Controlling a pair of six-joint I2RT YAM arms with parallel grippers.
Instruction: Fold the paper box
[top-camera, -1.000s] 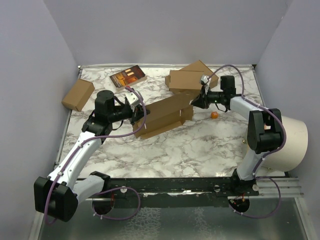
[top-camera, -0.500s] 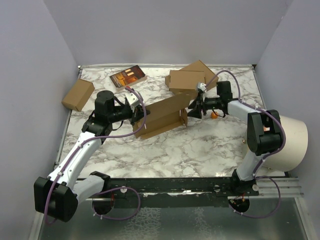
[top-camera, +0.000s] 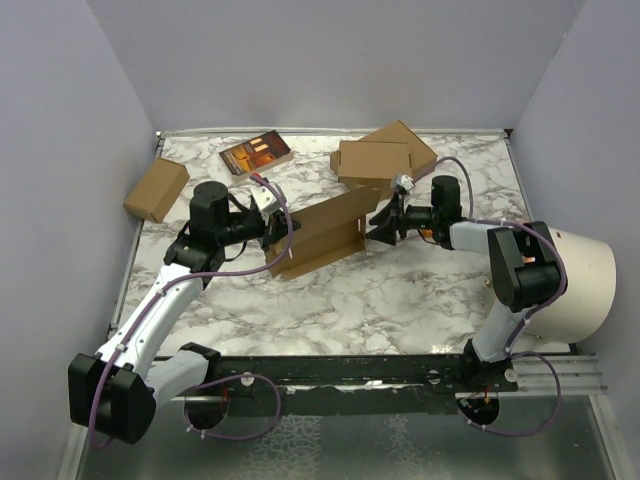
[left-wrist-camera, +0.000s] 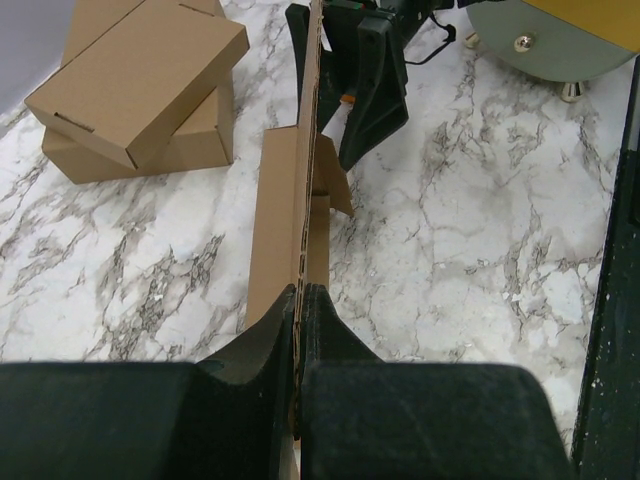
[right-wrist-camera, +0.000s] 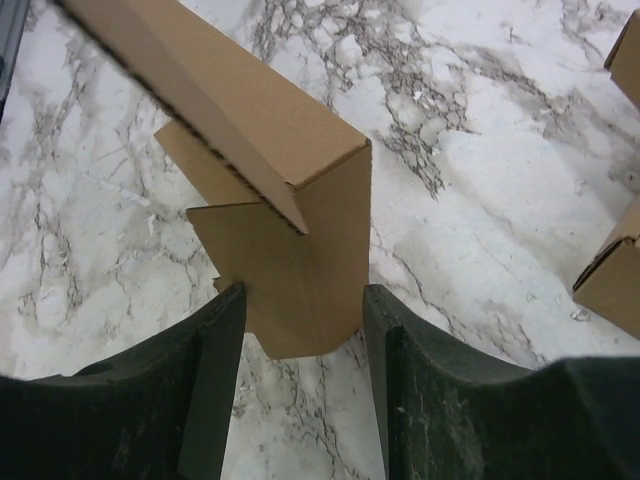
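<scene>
The paper box (top-camera: 325, 232) is a half-folded brown cardboard sheet in the middle of the table, one long wall standing upright. My left gripper (top-camera: 273, 232) is shut on the left end of that wall; in the left wrist view the fingertips (left-wrist-camera: 299, 292) pinch the cardboard edge of the box (left-wrist-camera: 275, 220). My right gripper (top-camera: 379, 228) is open at the box's right end. In the right wrist view the end flap of the box (right-wrist-camera: 300, 260) hangs between the right gripper's (right-wrist-camera: 303, 300) spread fingers, touching neither.
Two ready-folded brown boxes (top-camera: 378, 156) are stacked at the back right, close behind the right gripper. A small brown carton (top-camera: 156, 189) sits at the left edge, a dark printed packet (top-camera: 256, 154) at the back. A large white cylinder (top-camera: 580, 285) stands at the right.
My right gripper has opened, letting go of the box's right end, and has moved toward me and slightly left to straddle the end flap. The left gripper has kept its hold and place.
</scene>
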